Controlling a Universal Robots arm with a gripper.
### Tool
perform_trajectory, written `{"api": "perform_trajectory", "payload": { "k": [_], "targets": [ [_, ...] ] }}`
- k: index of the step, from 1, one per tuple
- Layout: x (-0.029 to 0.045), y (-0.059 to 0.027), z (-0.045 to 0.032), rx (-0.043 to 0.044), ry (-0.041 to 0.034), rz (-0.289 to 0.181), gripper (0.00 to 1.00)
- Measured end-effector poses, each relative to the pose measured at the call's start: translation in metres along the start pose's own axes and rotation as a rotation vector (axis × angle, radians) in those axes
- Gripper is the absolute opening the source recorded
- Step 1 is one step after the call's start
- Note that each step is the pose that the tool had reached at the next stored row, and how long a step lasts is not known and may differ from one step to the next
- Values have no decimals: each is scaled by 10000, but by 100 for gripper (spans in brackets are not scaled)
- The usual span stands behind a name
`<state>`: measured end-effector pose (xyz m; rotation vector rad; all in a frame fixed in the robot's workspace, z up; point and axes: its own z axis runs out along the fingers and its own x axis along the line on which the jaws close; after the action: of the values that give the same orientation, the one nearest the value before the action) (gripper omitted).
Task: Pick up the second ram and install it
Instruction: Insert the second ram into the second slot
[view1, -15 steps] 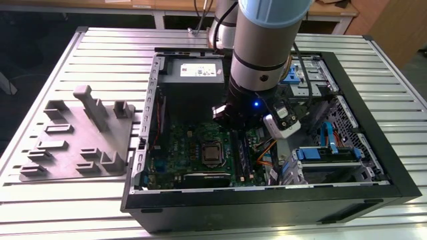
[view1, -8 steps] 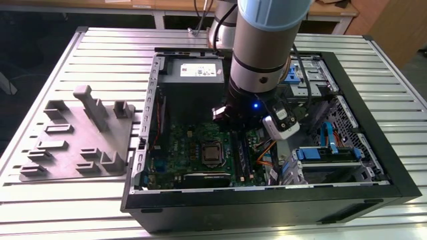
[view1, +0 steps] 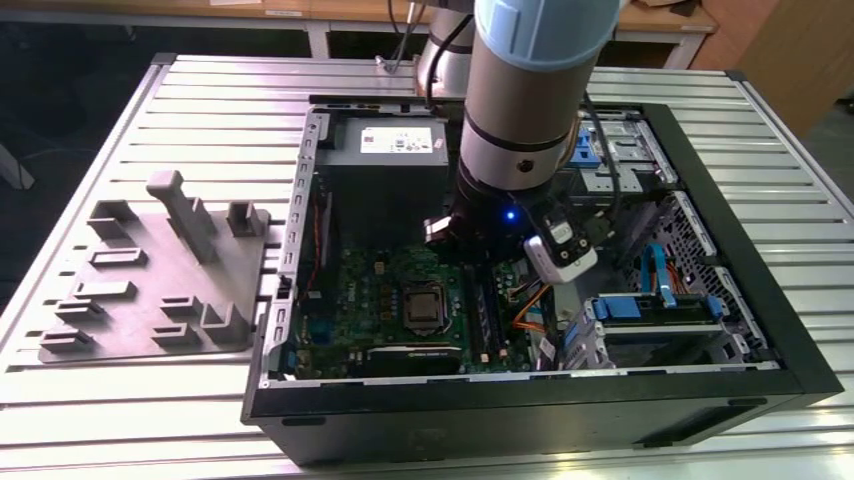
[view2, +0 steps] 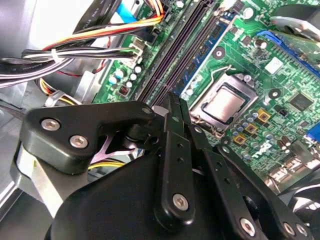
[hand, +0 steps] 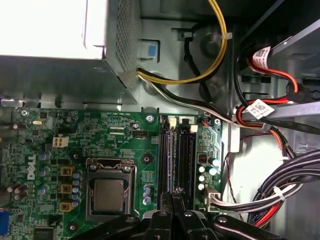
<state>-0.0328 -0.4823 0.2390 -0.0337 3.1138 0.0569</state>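
My claw (view2: 172, 102), fingers pressed together on nothing, hangs just over the top edge of the thin dark blue-green ram stick (view2: 210, 52) seated among the green motherboard's (hand: 115, 132) long black slots (view2: 175, 55), with bundled cables (view2: 75, 55) crowding one side, inside the open black computer case (view1: 534, 400) on a ribbed metal table (view1: 200, 100).

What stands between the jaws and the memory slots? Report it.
Nothing visible. The gripper hangs over the black memory slots on the motherboard; the cable bundle lies off to one side, clear of that gap.
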Motion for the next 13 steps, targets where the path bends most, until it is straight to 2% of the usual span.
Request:
{"api": "perform_trajectory", "payload": {
  "k": [13],
  "targets": [
    [3,-3,83,3,1,0,11]
  ]
}}
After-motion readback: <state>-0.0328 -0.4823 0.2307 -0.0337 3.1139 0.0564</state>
